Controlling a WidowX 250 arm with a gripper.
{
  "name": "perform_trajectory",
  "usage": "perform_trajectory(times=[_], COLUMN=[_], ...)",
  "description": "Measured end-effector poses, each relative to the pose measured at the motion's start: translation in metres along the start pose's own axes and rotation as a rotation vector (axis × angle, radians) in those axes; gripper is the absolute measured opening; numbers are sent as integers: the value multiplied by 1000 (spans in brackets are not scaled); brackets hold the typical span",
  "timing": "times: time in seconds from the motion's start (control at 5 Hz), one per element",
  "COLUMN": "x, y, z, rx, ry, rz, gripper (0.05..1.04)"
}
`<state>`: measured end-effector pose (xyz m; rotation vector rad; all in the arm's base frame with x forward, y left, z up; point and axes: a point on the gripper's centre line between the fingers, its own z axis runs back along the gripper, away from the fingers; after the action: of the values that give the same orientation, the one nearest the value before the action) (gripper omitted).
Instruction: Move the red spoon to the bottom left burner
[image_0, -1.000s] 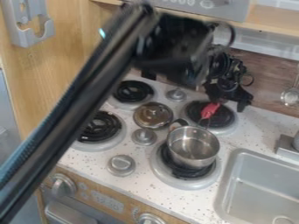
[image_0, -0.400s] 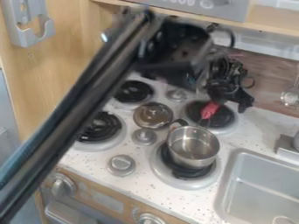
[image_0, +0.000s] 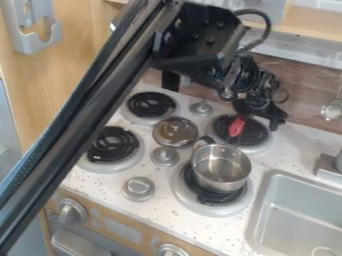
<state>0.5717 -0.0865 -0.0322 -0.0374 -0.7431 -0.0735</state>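
Observation:
Over the back right burner (image_0: 254, 138), the black gripper (image_0: 258, 118) hangs low at the end of the arm, its two fingers apart. The red spoon (image_0: 236, 126) is at the left part of that burner, its red part just below the gripper's left finger; whether they touch I cannot tell. A thin part of the spoon runs down toward the pot's rim. The bottom left burner (image_0: 113, 144), a black coil in a pale ring, has nothing on it, and the arm's long link passes close to its left side.
A metal pot (image_0: 221, 169) sits on the front right burner, its handle pointing up-left. A round metal lid (image_0: 175, 132) lies between the burners. Stove knobs (image_0: 138, 189) stand up from the counter. The sink (image_0: 297, 217) is at the lower right; the back left burner (image_0: 151, 106) is near the arm.
The gripper has shifted slightly left and the arm's upper part has turned a little. The spoon's red part has moved slightly left and stands more upright than before.

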Motion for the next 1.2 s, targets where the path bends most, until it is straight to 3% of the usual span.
perform_trajectory(times=[0.4,0.6,0.8,1.2], x=[2,17,24,20], y=[2,-3,-2,12], z=[0,4,6,6], rx=[-7,-43,-43,7], ry=[-12,-59,-77,-65], rz=[18,2,-18,-15], gripper=[999,999,999,999])
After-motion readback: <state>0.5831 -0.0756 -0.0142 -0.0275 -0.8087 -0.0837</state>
